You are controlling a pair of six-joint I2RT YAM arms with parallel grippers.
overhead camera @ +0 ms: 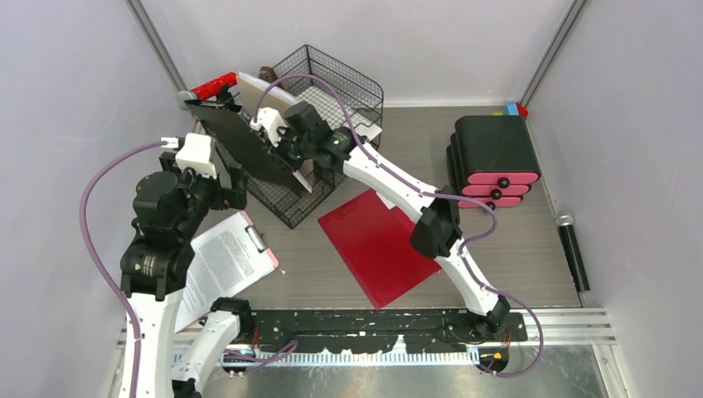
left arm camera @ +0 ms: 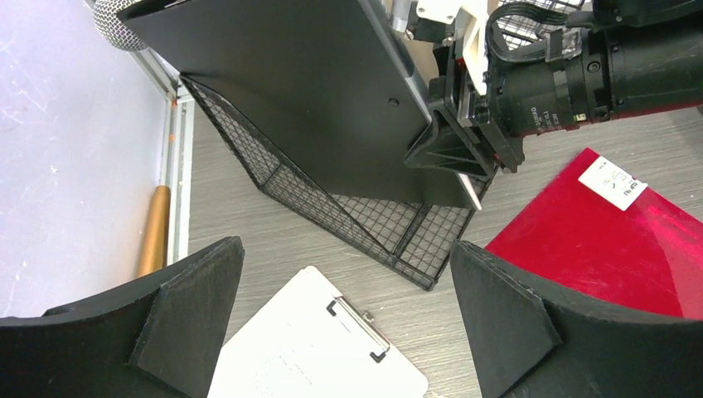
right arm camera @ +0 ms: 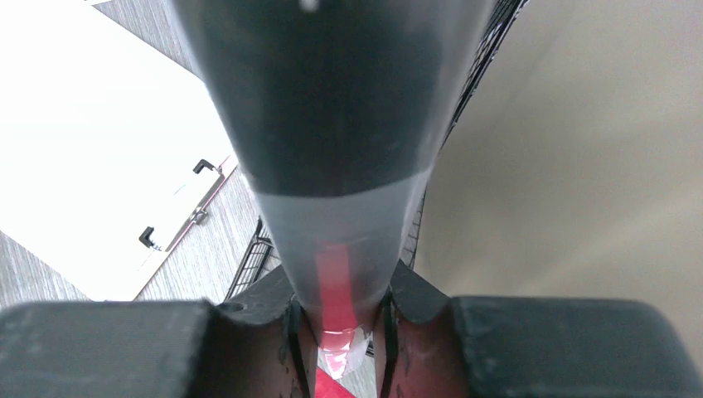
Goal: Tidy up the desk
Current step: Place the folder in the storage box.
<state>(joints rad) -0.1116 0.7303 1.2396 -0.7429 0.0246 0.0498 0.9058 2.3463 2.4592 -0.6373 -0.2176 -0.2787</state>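
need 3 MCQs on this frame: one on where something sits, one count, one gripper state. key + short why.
1. Where is the red folder?
A. In the wire rack
B. Flat on the desk
C. Under the clipboard

2. How many pink fronts does the drawer unit show?
A. Two
B. Three
C. Five

3. What is the right gripper doing?
A. Standing open over the clipboard
B. Shut on the red folder
C. Shut on the edge of the black folder

Key:
1 B, it lies flat on the tabletop in front of the wire rack.
2 B, three pink fronts are stacked, each with a dark knob.
3 C, its fingers pinch the black folder's edge above the rack.
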